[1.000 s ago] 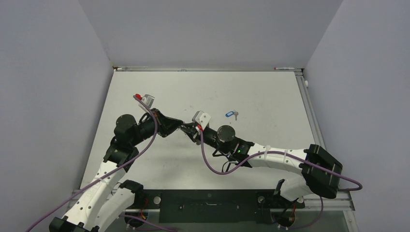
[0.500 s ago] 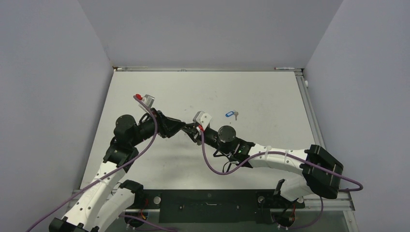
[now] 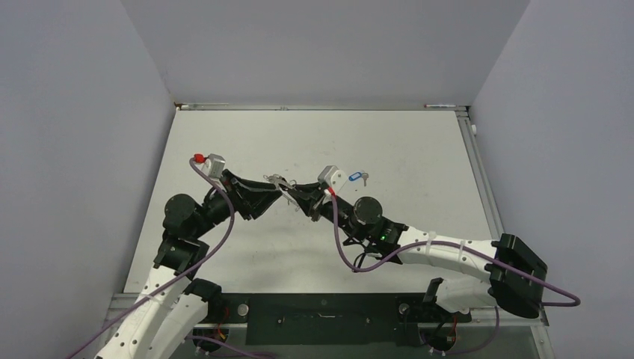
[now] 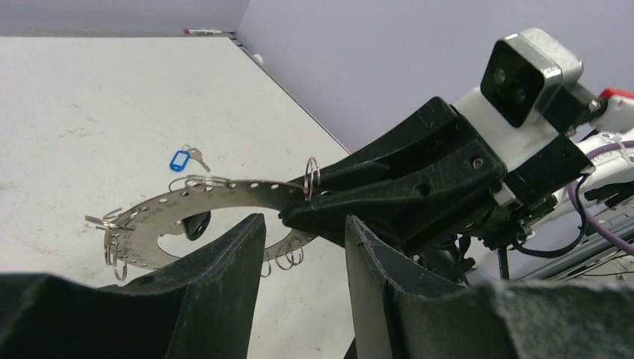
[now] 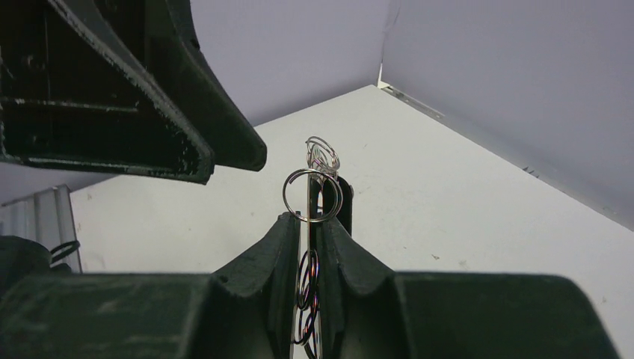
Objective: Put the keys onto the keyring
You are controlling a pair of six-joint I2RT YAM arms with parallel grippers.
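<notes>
Nearest the bases, the left hand point(image 4: 303, 228) stands partly open with nothing between its fingers, its tips just short of the right hand point(image 5: 308, 221). The right hand is clamped tight on the keyring point(image 4: 224, 194), holding it clear of the counter point(image 4: 90, 97), flat band upright and edge-on to its own camera, wire loops point(image 4: 286, 258) dangling round the rim. A black-headed key point(image 4: 197, 224) appears to hang under the ring already. Beyond both hands, on the right arm's side, the blue-tagged key point(image 4: 183, 159) lies flat on the counter, its long axis roughly crosswise, tag towards the left. It lies nearer the right hand, but only the left is free to fetch it
</notes>
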